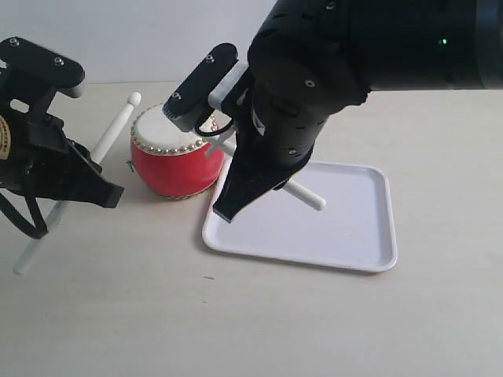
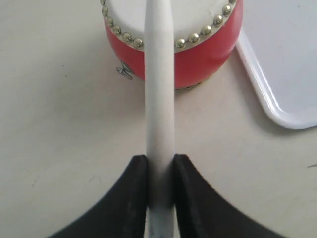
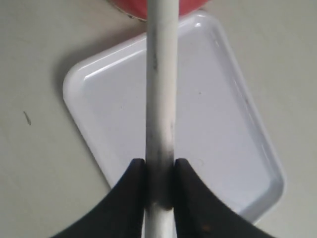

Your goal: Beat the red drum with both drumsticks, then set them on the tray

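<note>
The red drum [image 1: 169,161] stands on the table left of the white tray [image 1: 346,228]. My left gripper [image 1: 106,192] is shut on a pale drumstick [image 1: 118,122], which slants up with its rounded tip by the drum's far left rim. In the left wrist view this gripper [image 2: 161,161] pinches the drumstick [image 2: 159,99], which points across the drum [image 2: 198,59]. My right gripper [image 1: 228,208] hangs over the tray's left edge, shut on the other drumstick [image 1: 306,196]. The right wrist view shows that gripper [image 3: 160,163] clamping the drumstick [image 3: 161,89] above the tray [image 3: 218,129], towards the drum [image 3: 193,5].
The pale table [image 1: 236,314] stretches in front of the drum and tray. The bulky black right arm [image 1: 354,47] hangs over the back right and hides part of the drum's top. The black left arm [image 1: 31,118] stands at the left edge.
</note>
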### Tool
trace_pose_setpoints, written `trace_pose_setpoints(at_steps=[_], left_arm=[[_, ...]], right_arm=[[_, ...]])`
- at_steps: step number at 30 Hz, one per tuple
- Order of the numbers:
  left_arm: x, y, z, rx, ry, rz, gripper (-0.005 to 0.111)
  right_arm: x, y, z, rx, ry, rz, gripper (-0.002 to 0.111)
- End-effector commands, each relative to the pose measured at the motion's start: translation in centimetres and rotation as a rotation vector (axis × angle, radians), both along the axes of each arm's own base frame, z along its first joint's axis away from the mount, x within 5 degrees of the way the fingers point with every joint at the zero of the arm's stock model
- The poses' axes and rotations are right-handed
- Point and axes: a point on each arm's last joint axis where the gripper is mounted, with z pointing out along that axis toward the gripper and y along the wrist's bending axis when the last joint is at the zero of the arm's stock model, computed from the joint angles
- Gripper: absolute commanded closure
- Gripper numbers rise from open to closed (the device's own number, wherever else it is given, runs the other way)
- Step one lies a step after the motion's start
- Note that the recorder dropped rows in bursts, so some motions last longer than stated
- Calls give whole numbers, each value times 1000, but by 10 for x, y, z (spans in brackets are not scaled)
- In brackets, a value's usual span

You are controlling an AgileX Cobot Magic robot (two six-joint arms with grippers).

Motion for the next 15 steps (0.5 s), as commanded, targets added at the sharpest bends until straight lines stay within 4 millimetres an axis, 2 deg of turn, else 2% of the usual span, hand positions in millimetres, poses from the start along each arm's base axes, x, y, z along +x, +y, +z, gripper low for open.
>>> trace_pose_setpoints(at_steps=[1,4,15], left_arm=[[2,-1,1,-21,-22,-5,107],[2,-1,1,-15,-26,-9,107],[4,-1,2,11,-54,-36,107]], right_arm=[[7,4,7,61,-88,35,108],[9,9,9,104,-121,58,108],[12,9,11,90,-166,90,108]])
